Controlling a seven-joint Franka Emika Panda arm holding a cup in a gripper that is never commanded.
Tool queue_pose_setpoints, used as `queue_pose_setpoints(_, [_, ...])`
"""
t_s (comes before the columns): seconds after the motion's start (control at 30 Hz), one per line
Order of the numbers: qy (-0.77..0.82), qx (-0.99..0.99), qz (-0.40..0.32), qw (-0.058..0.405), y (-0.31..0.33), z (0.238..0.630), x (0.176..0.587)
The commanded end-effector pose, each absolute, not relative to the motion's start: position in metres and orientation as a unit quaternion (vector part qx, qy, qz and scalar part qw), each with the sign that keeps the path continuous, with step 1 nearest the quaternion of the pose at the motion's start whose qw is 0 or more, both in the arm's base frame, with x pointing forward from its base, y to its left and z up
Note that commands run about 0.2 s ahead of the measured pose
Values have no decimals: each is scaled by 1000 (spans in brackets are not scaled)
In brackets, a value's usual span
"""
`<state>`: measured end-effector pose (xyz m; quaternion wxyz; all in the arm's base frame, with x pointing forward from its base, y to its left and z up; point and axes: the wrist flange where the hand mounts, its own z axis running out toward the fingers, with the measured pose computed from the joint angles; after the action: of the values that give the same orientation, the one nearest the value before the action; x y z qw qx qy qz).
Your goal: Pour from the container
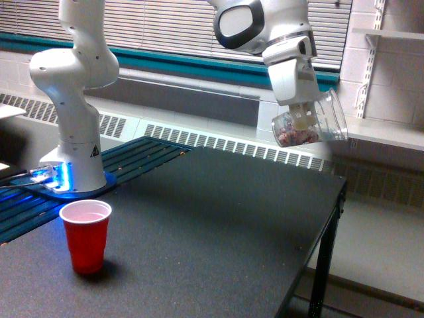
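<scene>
At the exterior view's left, your robot's white base (71, 142) stands on a blue-lit mount at the back edge of a dark table (218, 225). Dark blue slats lie beside the base, reaching toward the wall.

Near the front left of the table stands a red cup (86, 235), upright, its pale inside showing and looking empty as far as you can tell. It sits well apart from the arm's working end.

Moving right, the arm's white upper joint hangs down from the top of the picture. Below it the gripper (301, 112) holds the clear tumbler (311, 122) high in the air, above the table's back right area. The jaws are clamped on the tumbler; one finger shows in front of its wall, near the bottom end. The tumbler is tipped almost onto its side, its open mouth pointing toward the exterior view's right and slightly up. Small pinkish-white pieces (295, 136) sit inside against the lower end, close to the fingers.

Behind everything runs a long white heater grille (218, 142), with window blinds above it. At the far right are a white brick wall and a shelf (387, 132).
</scene>
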<state>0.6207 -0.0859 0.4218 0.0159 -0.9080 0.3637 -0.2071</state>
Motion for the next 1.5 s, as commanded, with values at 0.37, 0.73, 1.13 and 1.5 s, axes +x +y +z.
queue_pose_setpoints(0.37, [377,-904,-202,-2,-89,412,612])
queue_pose_setpoints(0.73, [380,-900,-216,-15,-106,404,586])
queue_pose_setpoints(1.13, [416,-879,-226,-53,-130,404,528])
queue_pose_setpoints(1.5, [446,-858,-241,-81,-145,400,469])
